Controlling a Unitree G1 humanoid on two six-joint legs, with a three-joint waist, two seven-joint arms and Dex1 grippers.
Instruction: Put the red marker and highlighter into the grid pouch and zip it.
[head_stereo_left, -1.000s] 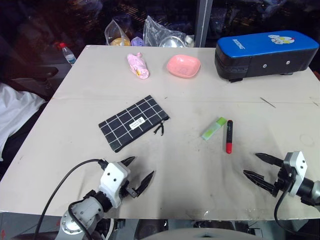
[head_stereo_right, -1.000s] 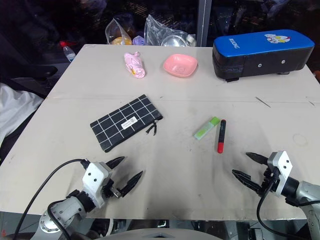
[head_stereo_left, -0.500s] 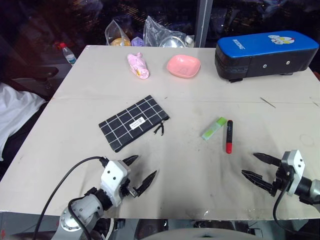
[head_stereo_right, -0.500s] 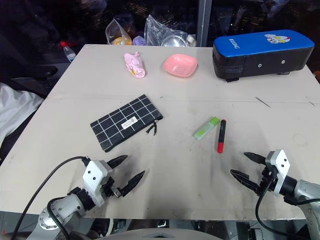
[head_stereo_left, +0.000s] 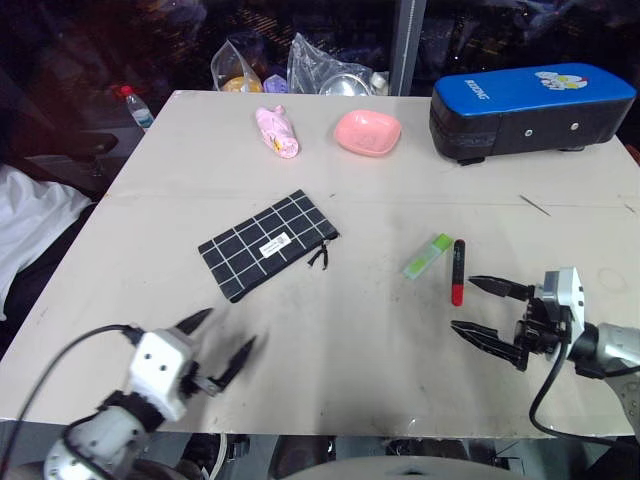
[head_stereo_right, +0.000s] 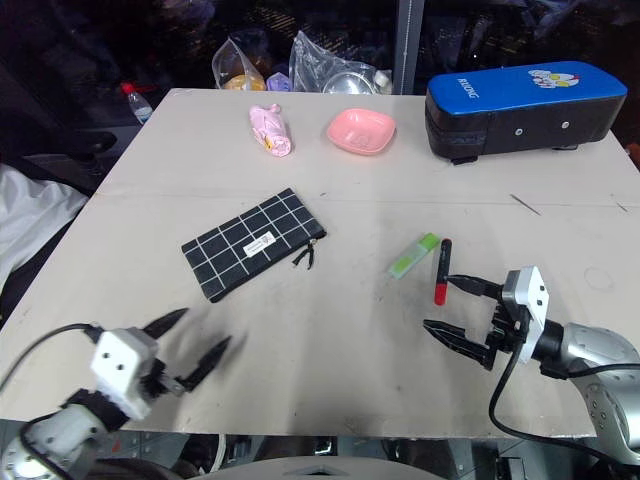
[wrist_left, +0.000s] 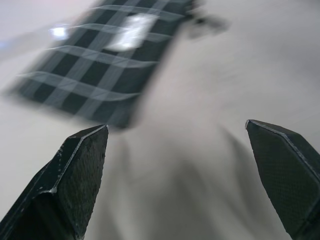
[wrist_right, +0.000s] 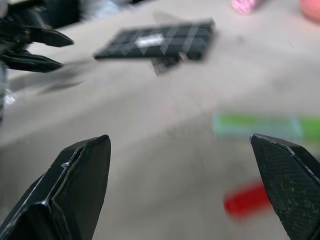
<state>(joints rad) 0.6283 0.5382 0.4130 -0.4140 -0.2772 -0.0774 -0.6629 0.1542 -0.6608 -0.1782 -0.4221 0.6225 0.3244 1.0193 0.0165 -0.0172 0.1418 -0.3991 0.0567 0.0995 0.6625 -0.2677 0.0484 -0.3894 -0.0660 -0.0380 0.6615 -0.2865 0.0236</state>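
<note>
While both lie loose (pouch zipped), right gripper (head_stereo_left: 478, 306) gapes beside red marker (head_stereo_left: 458, 271).

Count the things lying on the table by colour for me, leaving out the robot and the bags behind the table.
Black: 2, the grid pouch and the red marker
Green: 1, the highlighter
Pink: 2, the bowl and the small bundle
Blue: 1, the big case
Total: 6
</note>
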